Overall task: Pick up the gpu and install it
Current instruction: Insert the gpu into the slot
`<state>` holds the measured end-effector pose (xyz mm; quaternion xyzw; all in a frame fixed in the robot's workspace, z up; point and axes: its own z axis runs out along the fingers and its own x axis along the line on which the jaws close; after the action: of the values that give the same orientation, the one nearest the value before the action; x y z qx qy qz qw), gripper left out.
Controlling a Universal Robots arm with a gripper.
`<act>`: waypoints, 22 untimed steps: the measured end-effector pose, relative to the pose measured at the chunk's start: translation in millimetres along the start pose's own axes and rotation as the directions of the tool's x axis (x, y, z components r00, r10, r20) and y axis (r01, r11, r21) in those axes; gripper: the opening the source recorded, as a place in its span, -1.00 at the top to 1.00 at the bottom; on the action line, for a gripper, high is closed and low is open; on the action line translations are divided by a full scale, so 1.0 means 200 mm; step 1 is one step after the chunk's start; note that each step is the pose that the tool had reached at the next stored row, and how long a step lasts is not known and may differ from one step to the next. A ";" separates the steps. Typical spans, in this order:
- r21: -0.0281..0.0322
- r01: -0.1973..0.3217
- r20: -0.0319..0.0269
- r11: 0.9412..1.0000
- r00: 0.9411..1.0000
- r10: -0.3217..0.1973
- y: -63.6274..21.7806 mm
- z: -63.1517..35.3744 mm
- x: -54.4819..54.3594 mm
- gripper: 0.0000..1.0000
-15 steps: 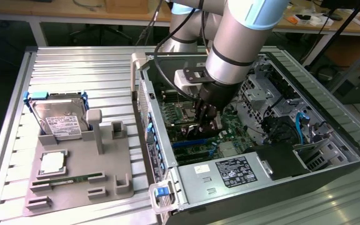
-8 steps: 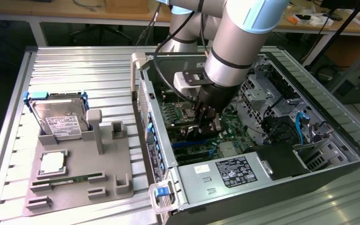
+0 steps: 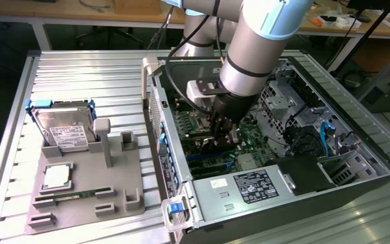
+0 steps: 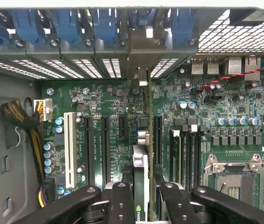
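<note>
The gpu [image 4: 140,161] shows edge-on in the wrist view, standing upright over the green motherboard [image 4: 108,100] between two black expansion slots. Its metal bracket end [image 4: 141,51] reaches the case's rear slot openings. My gripper [image 4: 146,205] is shut on the gpu, with a black finger [image 4: 122,200] on each side of the card. In the exterior view the gripper [image 3: 223,136] is down inside the open computer case [image 3: 357,152], and the dark gpu [image 3: 210,148] hangs below its fingers, close to the board. Whether the card's edge sits in a slot I cannot tell.
A white slot [image 4: 68,144], a yellow-black cable bundle [image 4: 24,123] and the CPU socket [image 4: 234,172] flank the card. Blue latches [image 4: 66,23] line the rear wall. Left of the case, a grey fixture [image 3: 114,173] holds a hard drive [image 3: 63,129], a processor [image 3: 56,175] and a memory stick [image 3: 73,195]. The power supply [image 3: 249,189] sits in front.
</note>
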<state>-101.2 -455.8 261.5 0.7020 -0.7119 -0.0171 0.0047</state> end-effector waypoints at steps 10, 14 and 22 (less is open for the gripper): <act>-0.005 0.000 0.000 1.000 1.000 0.000 0.002 -0.011 0.00 0.47; -0.005 0.000 0.000 1.000 1.000 0.000 0.002 -0.017 0.00 0.47; -0.005 -0.003 0.000 1.000 1.000 0.003 0.003 -0.027 0.02 0.47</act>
<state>-101.7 -459.2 266.9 0.7008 -0.7131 -0.0190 0.0063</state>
